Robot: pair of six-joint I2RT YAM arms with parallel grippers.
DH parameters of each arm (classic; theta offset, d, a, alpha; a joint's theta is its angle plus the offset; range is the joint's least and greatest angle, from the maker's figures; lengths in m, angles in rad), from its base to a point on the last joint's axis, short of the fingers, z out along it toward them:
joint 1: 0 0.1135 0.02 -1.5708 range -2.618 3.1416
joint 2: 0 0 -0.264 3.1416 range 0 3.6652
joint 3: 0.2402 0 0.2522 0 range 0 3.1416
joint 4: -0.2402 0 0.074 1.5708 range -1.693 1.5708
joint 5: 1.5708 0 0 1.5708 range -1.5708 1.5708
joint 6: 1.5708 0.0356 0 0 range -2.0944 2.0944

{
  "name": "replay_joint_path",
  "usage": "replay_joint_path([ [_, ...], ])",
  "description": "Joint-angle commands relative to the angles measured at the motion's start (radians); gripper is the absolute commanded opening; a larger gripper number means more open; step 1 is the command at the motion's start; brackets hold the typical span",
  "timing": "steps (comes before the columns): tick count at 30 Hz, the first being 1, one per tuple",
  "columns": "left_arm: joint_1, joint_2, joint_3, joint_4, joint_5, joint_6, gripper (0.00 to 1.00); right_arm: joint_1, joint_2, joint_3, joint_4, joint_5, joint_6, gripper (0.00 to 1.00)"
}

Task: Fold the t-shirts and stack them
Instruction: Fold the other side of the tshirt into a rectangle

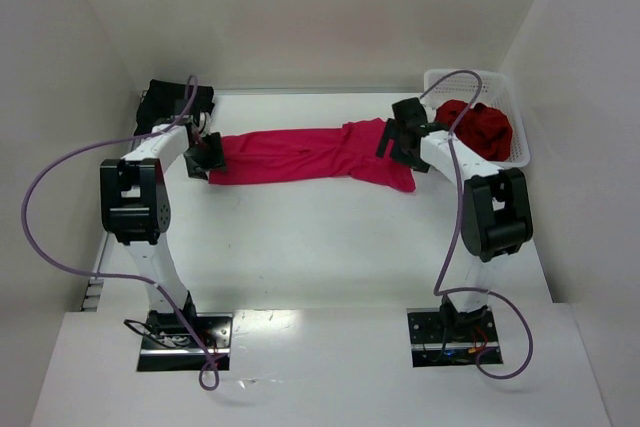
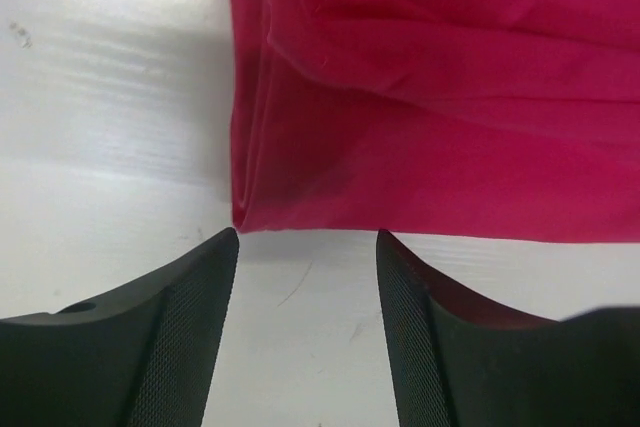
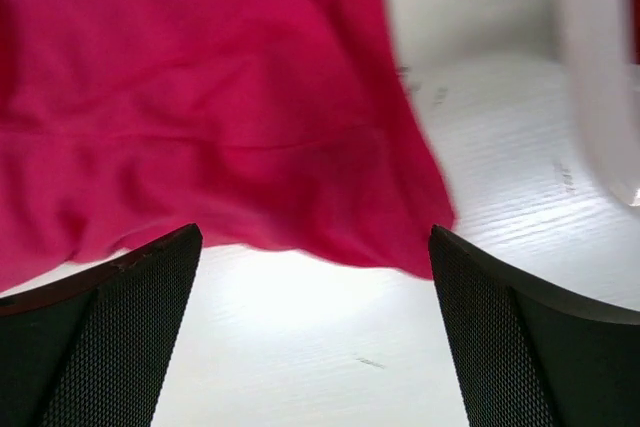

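Note:
A crimson-pink t-shirt (image 1: pixel 305 154) lies stretched across the back of the table in a long, narrow folded strip. My left gripper (image 1: pixel 207 159) is at its left end, open, and the folded corner (image 2: pixel 250 212) lies just beyond the fingertips with only bare table between them. At the strip's right end my right gripper (image 1: pixel 397 139) stands open wide, with the loose cloth edge (image 3: pixel 330 237) just ahead of the fingers. A darker red t-shirt (image 1: pixel 480 127) sits bunched in the white basket (image 1: pixel 520 154). A black t-shirt (image 1: pixel 176 102) lies at the back left corner.
The basket stands at the back right against the side wall. White walls enclose the table on three sides. Purple cables loop from both arms. The arm bases (image 1: pixel 185 329) are bolted at the near edge.

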Motion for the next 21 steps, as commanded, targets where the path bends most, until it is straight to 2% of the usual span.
replay_joint_path([
  [1, 0.074, -0.035, -0.012, 0.112, 0.265, 0.003, 0.68, -0.038, 0.003, -0.032, -0.005, -0.011, 0.021, 1.00],
  [9, 0.083, -0.004, 0.009, 0.112, 0.296, 0.036, 0.73, -0.049, 0.043, -0.041, -0.037, -0.031, 0.032, 1.00],
  [15, 0.094, 0.014, 0.037, 0.112, 0.250, 0.046, 0.73, -0.049, 0.033, -0.112, -0.002, -0.040, 0.044, 1.00],
  [17, 0.094, 0.024, 0.037, 0.112, 0.239, 0.046, 0.73, -0.049, 0.033, -0.123, 0.008, -0.040, 0.044, 0.93],
  [18, 0.094, 0.024, 0.037, 0.112, 0.239, 0.046, 0.70, -0.049, 0.033, -0.123, 0.018, -0.051, 0.044, 0.82],
  [19, 0.094, 0.033, 0.046, 0.112, 0.239, 0.046, 0.68, -0.049, 0.033, -0.133, 0.018, -0.051, 0.044, 0.78],
  [20, 0.094, 0.033, 0.046, 0.112, 0.209, 0.046, 0.61, -0.049, 0.033, -0.133, 0.032, -0.060, 0.044, 0.76],
  [21, 0.080, 0.033, 0.046, 0.112, 0.193, 0.046, 0.60, -0.049, 0.033, -0.144, 0.044, -0.069, 0.044, 0.76],
])
